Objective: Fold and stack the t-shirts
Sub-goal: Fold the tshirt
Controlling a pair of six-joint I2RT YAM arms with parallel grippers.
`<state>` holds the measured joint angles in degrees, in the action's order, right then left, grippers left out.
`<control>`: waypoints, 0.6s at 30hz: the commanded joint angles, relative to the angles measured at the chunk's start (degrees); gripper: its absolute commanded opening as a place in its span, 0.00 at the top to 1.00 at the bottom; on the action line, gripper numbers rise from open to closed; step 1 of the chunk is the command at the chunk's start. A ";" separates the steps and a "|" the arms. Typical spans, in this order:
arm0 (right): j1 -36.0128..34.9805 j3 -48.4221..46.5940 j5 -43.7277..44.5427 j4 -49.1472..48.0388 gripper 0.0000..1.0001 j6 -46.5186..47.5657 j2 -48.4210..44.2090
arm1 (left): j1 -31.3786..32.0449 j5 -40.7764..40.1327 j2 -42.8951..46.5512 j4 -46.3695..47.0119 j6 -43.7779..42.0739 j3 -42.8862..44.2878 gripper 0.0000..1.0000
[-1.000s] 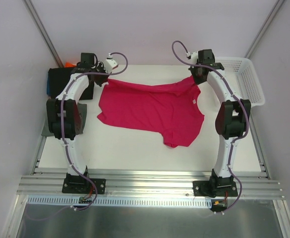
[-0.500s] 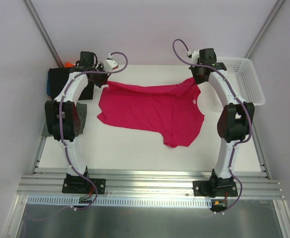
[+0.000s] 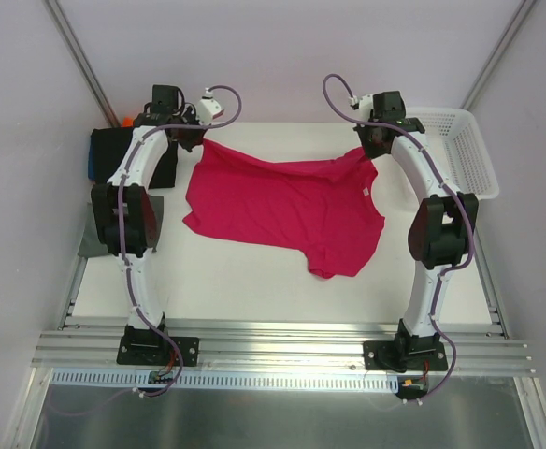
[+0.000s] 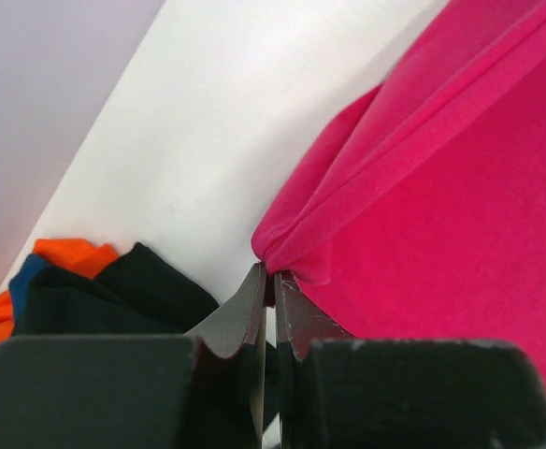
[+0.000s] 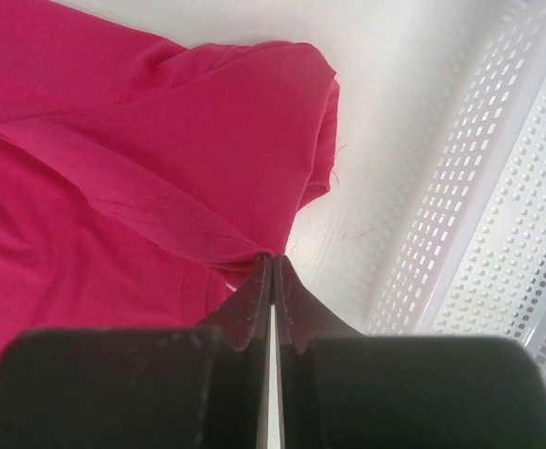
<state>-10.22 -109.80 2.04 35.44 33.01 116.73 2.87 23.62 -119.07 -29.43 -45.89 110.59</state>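
A crimson-pink t-shirt (image 3: 282, 206) lies spread across the white table, its far edge lifted at both ends. My left gripper (image 3: 196, 140) is shut on its far left corner; in the left wrist view the cloth (image 4: 423, 187) bunches right at the fingertips (image 4: 271, 276). My right gripper (image 3: 371, 148) is shut on the far right corner, where the fabric (image 5: 142, 159) pinches at the tips (image 5: 273, 260). A stack of folded t-shirts (image 3: 114, 154), black on top with blue and orange showing, sits at the far left; the same stack (image 4: 86, 290) shows in the left wrist view.
A white plastic mesh basket (image 3: 460, 150) stands at the far right of the table, close to my right arm; its wall (image 5: 497, 215) fills the right side of the right wrist view. Grey walls enclose the table on three sides.
My left gripper has moved a little farther back and up with its corner of the shirt, pulling that edge tauter. The right gripper has stayed in place.
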 commanded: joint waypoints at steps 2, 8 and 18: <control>-0.42 -1.47 -0.64 0.15 0.99 -1.02 -2.47 | -0.59 -0.15 -2.48 -0.01 -1.83 6.04 1.00; -0.59 -1.73 -0.64 0.07 0.99 -1.11 -1.77 | -0.59 -4.18 -10.47 2.78 -6.75 16.49 1.00; -0.94 -2.17 -0.64 -0.20 0.99 -1.02 -0.80 | -0.85 -13.51 -16.39 15.37 20.42 24.51 0.01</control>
<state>-10.50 -109.80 2.07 35.42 32.99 116.75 2.87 12.73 -138.15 -19.33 -40.71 133.01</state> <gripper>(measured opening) 0.009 0.988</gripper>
